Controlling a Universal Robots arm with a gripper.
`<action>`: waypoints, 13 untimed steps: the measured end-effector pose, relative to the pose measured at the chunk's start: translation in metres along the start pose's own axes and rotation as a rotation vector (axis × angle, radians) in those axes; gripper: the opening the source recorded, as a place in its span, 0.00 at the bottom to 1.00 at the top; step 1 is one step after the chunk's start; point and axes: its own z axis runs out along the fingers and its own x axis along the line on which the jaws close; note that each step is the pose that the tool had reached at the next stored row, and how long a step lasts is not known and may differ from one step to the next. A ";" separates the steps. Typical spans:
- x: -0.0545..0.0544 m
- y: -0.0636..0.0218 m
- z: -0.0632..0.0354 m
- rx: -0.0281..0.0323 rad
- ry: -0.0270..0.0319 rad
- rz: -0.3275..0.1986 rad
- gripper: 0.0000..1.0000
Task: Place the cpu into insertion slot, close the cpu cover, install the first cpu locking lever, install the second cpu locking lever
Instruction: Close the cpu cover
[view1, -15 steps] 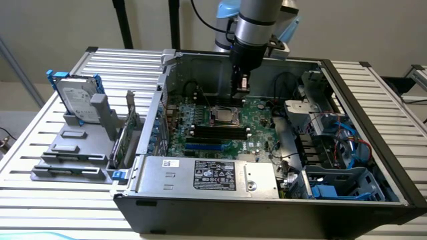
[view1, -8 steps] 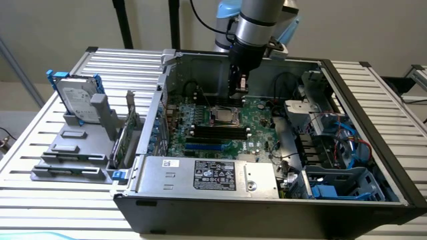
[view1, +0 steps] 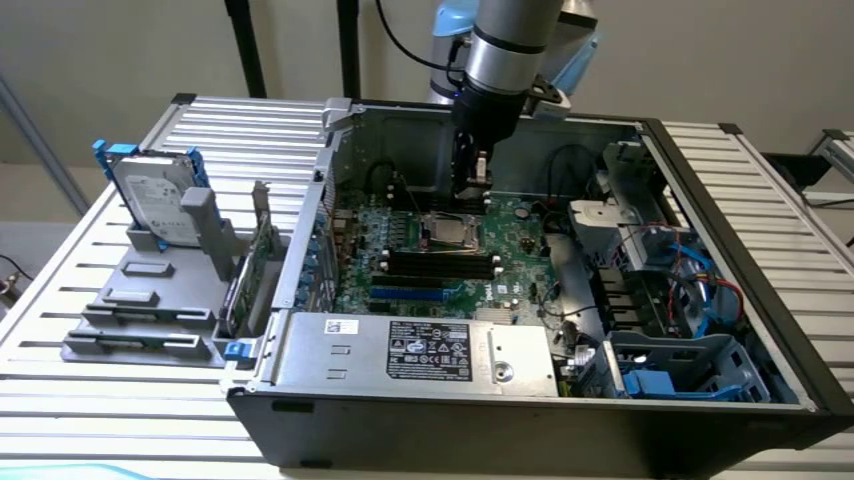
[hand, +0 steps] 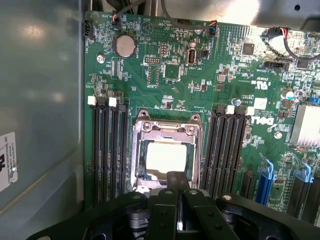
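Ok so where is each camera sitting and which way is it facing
Exterior view: off the arm, higher than the open computer case, looking obliquely down into it; the arm and its end effector show.
Wrist view: on the wrist, looking down past the shut end effector onto the motherboard.
Shared: the motherboard, the end effector and the cpu.
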 end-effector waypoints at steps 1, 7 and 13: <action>0.000 -0.0002 0.0001 0.0000 0.0001 0.000 0.11; 0.000 -0.0015 0.0005 0.0879 0.0047 -0.002 0.11; 0.000 -0.0016 0.0059 0.1264 0.0068 -0.002 0.11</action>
